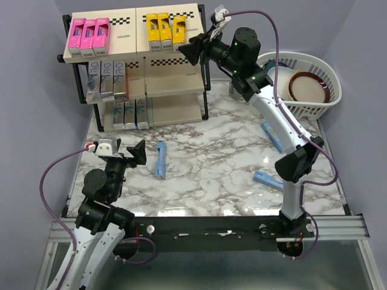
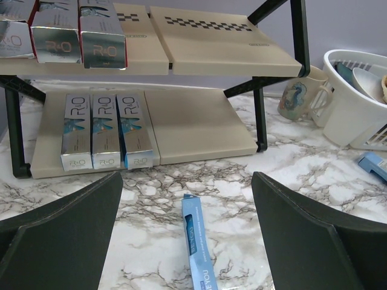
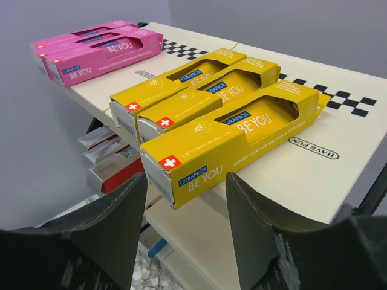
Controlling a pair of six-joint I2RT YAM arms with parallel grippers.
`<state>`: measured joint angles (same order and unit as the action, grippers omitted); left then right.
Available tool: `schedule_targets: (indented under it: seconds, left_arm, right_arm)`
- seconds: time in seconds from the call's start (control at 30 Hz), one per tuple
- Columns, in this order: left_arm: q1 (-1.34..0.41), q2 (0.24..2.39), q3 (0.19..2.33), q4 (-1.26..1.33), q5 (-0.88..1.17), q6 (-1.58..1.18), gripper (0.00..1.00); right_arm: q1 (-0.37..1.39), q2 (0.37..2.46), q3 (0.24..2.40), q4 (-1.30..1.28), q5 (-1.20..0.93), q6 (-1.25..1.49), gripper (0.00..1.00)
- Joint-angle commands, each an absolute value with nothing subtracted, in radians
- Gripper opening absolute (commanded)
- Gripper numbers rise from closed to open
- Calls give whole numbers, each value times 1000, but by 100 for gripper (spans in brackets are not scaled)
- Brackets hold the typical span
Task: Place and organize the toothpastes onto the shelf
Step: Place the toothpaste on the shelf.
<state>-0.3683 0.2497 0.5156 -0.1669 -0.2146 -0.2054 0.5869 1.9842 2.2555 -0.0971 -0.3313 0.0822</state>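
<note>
**Operator:** Just ahead of my left hand (image 2: 186,178), what is left to pick up?

**Spotter:** One light blue carton (image 2: 198,254) lies on the surface (image 1: 211,169), running straight out from between your fingers. That hand is spread as wide as it goes and holds nothing.

**Operator:** And beyond it?

**Spotter:** Beyond that hand stands the shelf (image 1: 175,84). Three silver-and-blue cartons (image 2: 106,130) sit side by side on the left of the bottom board, with silver-and-red cartons (image 2: 78,36) on the board above. The top board carries three pink cartons (image 1: 89,33) and, to their right, three yellow cartons (image 1: 164,30). The right halves of the two lower boards are bare.

**Operator:** How far along am I?

**Spotter:** Past halfway, I'd judge. A second light blue carton (image 1: 273,136) and a third light blue carton (image 1: 266,179) lie on the surface, well below and behind your right hand (image 3: 185,176). I cannot tell whether the white basket (image 1: 308,110) beside it hides more.

**Operator:** And that right hand?

**Spotter:** It is up at the top board with its fingers about half apart. The end of the nearest yellow carton (image 3: 242,139) sits just ahead of the gap, jutting out past the board's front edge. Nothing looks clamped, though I cannot tell whether your fingertips touch it.
</note>
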Motion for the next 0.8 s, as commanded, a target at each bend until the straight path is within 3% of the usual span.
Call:
schedule_targets:
  seconds: [0.0,0.23,0.77]
  left_arm:
    - [-364,247,506,-178,-192,-192,99]
    - [-364,248,506,-179,-190,-189,99]
    - [-364,252,505,-179,-198,-186,99]
  right_arm:
    - [575,2019,2319,-86,-426,92,60]
    - [563,2040,2336,-84,-411,98,52]
    - [551,2085,2364,-63,-347,78,51]
